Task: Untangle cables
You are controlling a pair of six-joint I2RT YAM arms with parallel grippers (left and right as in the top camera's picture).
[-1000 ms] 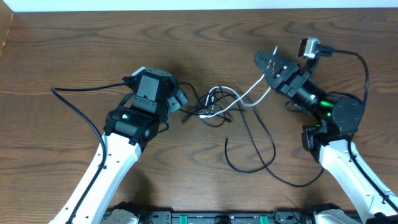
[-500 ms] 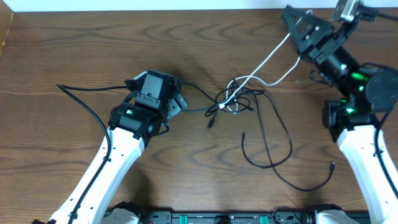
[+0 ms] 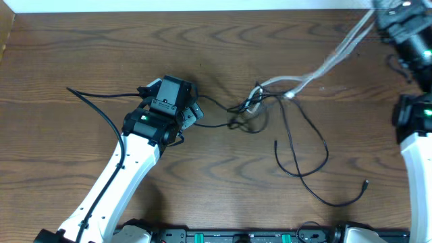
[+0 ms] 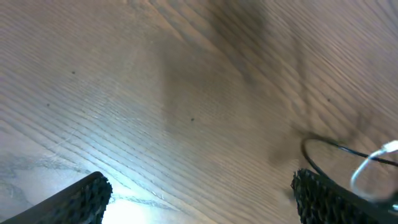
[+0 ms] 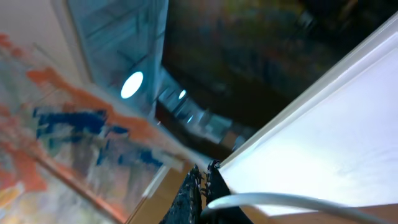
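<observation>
The cables [image 3: 253, 108] lie knotted near the middle of the bench [image 3: 61, 47], a little toward its far edge. They are light, limp cords that would likely slide and drag one another, so I judge a hold close to the knot safest. Just left of the knot, the left gripper [image 3: 194, 112] stands wide, holding nothing. The white cable [image 3: 324, 66] stretches taut to the far right corner, where the right gripper [image 5: 203, 186] pinches it between tightly closed fingers.

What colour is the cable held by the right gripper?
White; the cable shows best in the overhead view.
</observation>
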